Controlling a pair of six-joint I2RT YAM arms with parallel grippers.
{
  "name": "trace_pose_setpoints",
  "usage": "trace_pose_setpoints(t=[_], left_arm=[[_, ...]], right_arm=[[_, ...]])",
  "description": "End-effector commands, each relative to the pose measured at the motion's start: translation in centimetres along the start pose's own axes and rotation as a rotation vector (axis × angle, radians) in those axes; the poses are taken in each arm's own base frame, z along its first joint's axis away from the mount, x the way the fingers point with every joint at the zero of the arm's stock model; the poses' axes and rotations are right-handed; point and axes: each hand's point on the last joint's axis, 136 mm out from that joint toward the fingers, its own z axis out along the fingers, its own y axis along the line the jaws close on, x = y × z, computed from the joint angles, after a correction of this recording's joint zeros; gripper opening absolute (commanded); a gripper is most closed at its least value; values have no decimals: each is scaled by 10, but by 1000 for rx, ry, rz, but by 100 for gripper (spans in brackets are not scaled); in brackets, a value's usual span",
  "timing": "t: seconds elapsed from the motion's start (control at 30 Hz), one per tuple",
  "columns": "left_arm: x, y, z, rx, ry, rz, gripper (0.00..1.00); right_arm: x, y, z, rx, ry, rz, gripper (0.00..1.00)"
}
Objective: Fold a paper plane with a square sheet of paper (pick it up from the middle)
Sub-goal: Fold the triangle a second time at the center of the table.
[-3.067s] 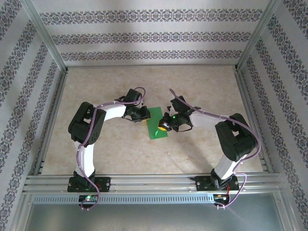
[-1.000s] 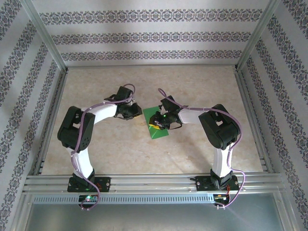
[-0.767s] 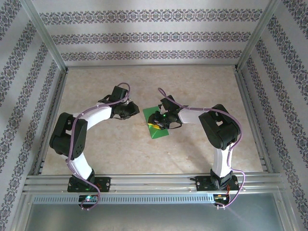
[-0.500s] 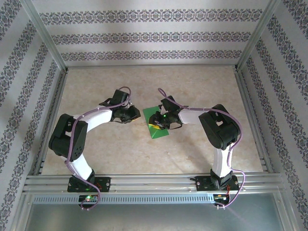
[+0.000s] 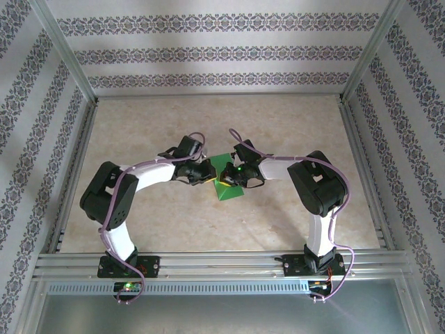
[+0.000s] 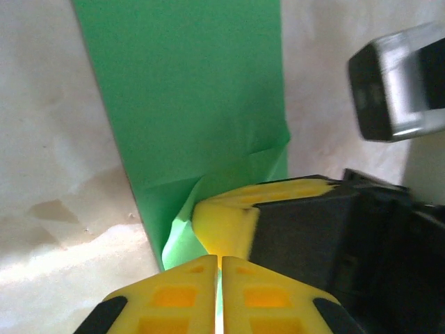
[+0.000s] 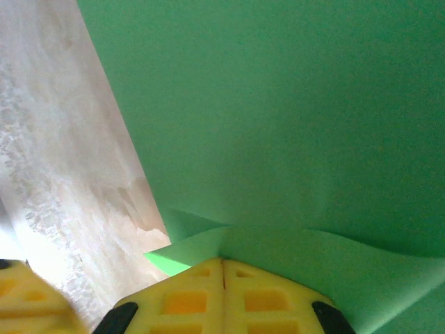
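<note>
The bright green sheet of paper [image 5: 230, 192] lies folded into a narrower strip mid-table, and both grippers meet over its middle. My left gripper [image 5: 211, 176] comes in from the left and my right gripper [image 5: 224, 180] from the right. In the left wrist view the left gripper [image 6: 220, 259] is shut, with a sliver of green between its tips and a raised edge of the paper [image 6: 188, 90] just ahead. The right gripper's fingers [image 6: 226, 219] sit right against it. In the right wrist view the right gripper [image 7: 222, 260] is shut on a pinched ridge of the paper [image 7: 278, 104].
The beige table [image 5: 278, 125] stretches all around the paper. Aluminium rails [image 5: 222, 264] run along the near edge and up both sides, with patterned walls behind them. A grey and black block [image 6: 400, 83] of the right arm hangs close by the left gripper.
The left arm swung right, brought its gripper onto the paper's left edge and closed. The right gripper came down onto the paper and shut on it, raising a ridge.
</note>
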Motion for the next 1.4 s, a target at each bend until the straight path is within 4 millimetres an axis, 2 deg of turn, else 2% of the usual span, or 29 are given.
trace_pose_setpoints(t=[0.0,0.4,0.57,0.77,0.9,0.93,1.07,1.13,1.23,1.37], left_arm=[[-2,-10,8,4,17,15,8],[-2,13,22,-115,58,31,0],[0,18,26,-139,68,38,0],[2,35,28,-216,68,46,0],[5,44,30,-260,80,49,0],[5,47,30,-274,84,50,0],[9,56,33,-325,107,61,0],[11,60,33,-348,115,66,0],[12,65,32,-374,121,80,0],[10,64,31,-380,128,100,0]], right_arm=[[18,-59,7,197,48,85,0],[18,-57,7,196,53,96,0],[19,-57,7,195,55,103,0],[17,-53,7,180,52,100,0],[14,-39,3,121,41,85,1],[11,-30,1,85,30,71,2],[-3,3,-17,-29,-16,19,6],[-9,12,-28,-64,-44,-1,7],[-15,10,-39,-61,-76,-26,8],[-15,-8,-34,-17,-55,-29,7]])
